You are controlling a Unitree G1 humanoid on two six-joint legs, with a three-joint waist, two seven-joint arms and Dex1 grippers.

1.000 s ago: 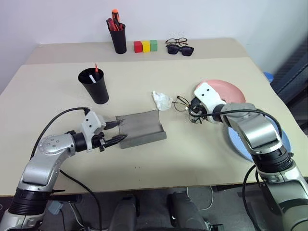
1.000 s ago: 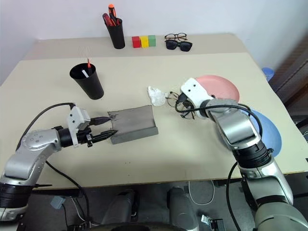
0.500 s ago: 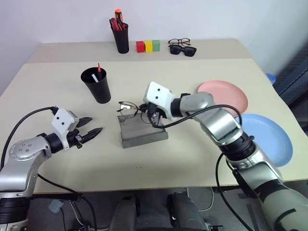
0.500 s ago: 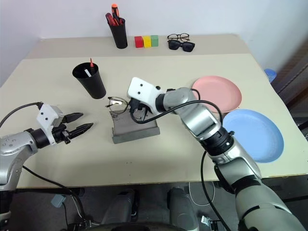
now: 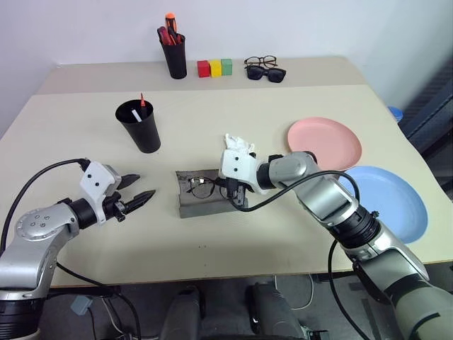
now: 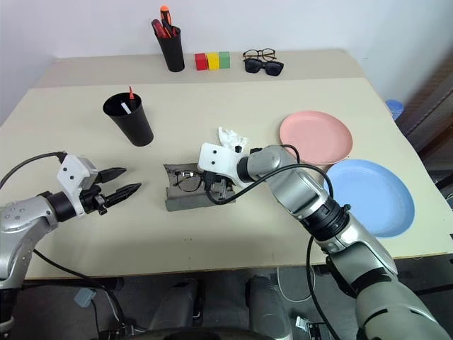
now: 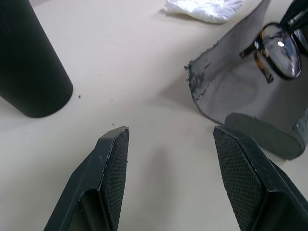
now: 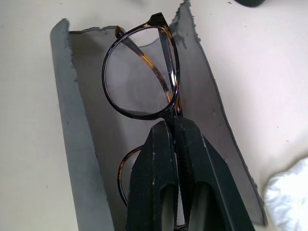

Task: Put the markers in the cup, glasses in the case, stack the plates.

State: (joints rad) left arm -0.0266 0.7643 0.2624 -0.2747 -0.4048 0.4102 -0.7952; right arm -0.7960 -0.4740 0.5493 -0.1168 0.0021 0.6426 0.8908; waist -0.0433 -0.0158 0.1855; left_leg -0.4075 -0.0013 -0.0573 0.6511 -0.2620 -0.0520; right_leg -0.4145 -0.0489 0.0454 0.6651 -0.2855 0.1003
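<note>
1. The right gripper [image 8: 175, 126] hangs over the open grey case [image 5: 185, 205], its jaws pinched together on the bridge of the glasses [image 8: 139, 79].
2. The glasses sit inside the case's trough, one lens toward the flap end; whether the frame touches the lining is hard to tell.
3. The left gripper [image 5: 139, 196] hovers just beside the case, jaws apart with nothing between them.
4. The black cup [image 5: 139, 126] stands behind the left gripper, with both markers [image 5: 141, 105] poking out of it.
5. The pink plate [image 5: 324, 143] and blue plate [image 5: 393, 202] lie side by side on the table [image 5: 233, 255], unstacked, right of the case.
6. A crumpled white tissue [image 5: 239, 144] rests just behind the right gripper.
</note>
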